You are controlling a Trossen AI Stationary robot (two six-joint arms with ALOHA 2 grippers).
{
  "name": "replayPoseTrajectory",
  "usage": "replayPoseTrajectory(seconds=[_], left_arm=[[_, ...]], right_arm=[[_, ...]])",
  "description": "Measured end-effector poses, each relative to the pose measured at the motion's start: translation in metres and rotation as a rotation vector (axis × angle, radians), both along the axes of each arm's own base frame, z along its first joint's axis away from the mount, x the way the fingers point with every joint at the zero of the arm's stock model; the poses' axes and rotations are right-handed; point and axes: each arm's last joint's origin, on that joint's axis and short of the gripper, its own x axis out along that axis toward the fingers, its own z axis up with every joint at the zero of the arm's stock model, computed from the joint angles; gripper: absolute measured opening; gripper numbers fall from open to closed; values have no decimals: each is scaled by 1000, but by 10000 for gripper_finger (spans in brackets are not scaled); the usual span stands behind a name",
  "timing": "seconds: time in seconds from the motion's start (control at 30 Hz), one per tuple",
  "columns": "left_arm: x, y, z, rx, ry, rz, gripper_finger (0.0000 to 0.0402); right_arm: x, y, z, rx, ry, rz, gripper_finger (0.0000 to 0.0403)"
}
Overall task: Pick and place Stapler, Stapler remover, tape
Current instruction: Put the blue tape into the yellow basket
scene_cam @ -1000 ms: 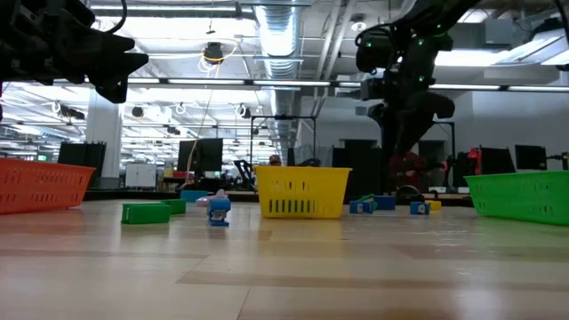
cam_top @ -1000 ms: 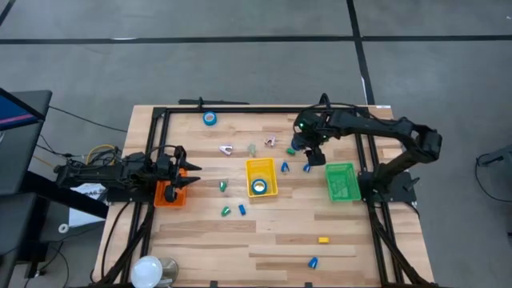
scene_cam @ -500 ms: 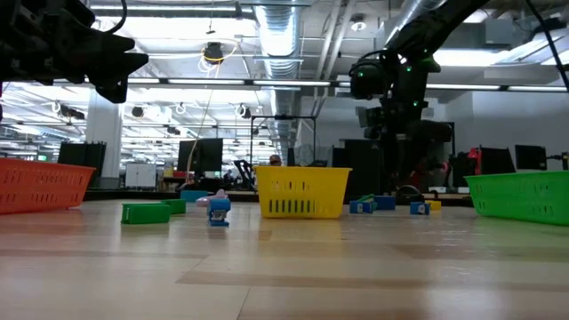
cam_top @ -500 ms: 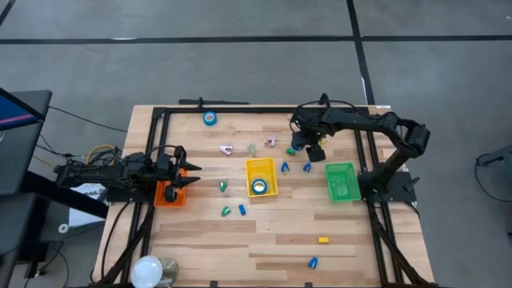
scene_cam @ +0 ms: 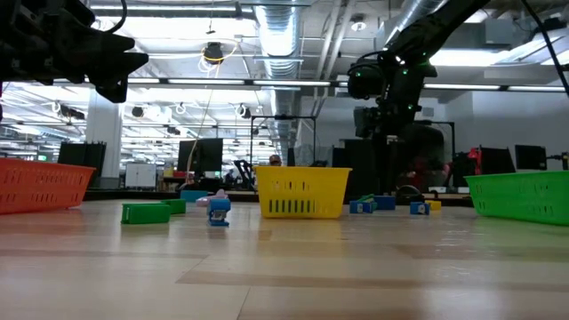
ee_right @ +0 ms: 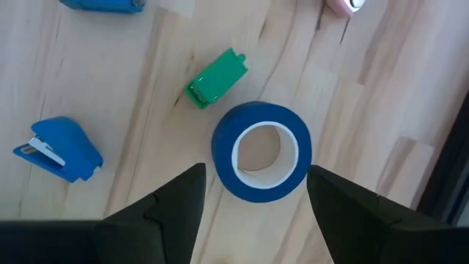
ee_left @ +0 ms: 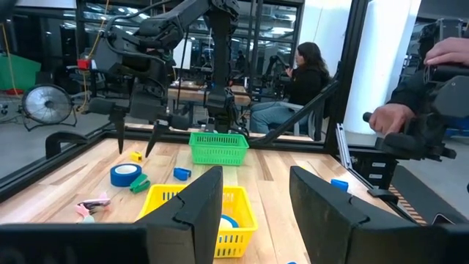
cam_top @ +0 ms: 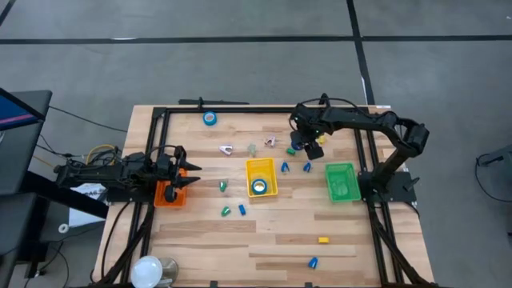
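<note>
My right gripper (ee_right: 256,170) is open and hovers over a blue tape roll (ee_right: 261,150) that lies flat on the table near the far right side. Its fingers stand on either side of the roll without touching it. In the high view the right gripper (cam_top: 300,144) covers this roll. A green stapler (ee_right: 215,77) and a blue stapler (ee_right: 58,150) lie beside it. Another tape roll (cam_top: 210,118) lies at the far edge, and one (cam_top: 258,186) sits in the yellow basket (cam_top: 250,166). My left gripper (cam_top: 192,174) waits open at the left, over the orange basket (cam_top: 166,196).
A green basket (cam_top: 340,182) stands to the right of the yellow one. Staple removers (cam_top: 226,149) (cam_top: 270,142), small blue and green staplers (cam_top: 242,210) (cam_top: 223,186) and a yellow piece (cam_top: 323,239) are scattered on the wood. People sit beyond the table's right side (ee_left: 304,70).
My right gripper has moved a short way toward the table's left and far edge and now hangs over the blue tape roll. The left arm has kept still.
</note>
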Motion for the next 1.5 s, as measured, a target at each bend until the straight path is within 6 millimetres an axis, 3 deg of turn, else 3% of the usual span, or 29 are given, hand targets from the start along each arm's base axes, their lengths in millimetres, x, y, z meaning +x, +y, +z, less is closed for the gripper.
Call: replayPoseTrajectory(seconds=[0.33, 0.87, 1.17, 1.5], left_arm=[[0, 0, 1, 0, -7, 0, 150], [0, 0, 1, 0, -15, 0, 150], [0, 0, 2, 0, -20, 0, 150], [0, 0, 2, 0, -20, 0, 150]], right_arm=[[-5, 12, -19, 11, 28, 25, 230], [-6, 4, -19, 1, 1, 0, 230], [3, 0, -44, 56, 102, 3, 230], [10, -4, -50, 71, 123, 4, 181]])
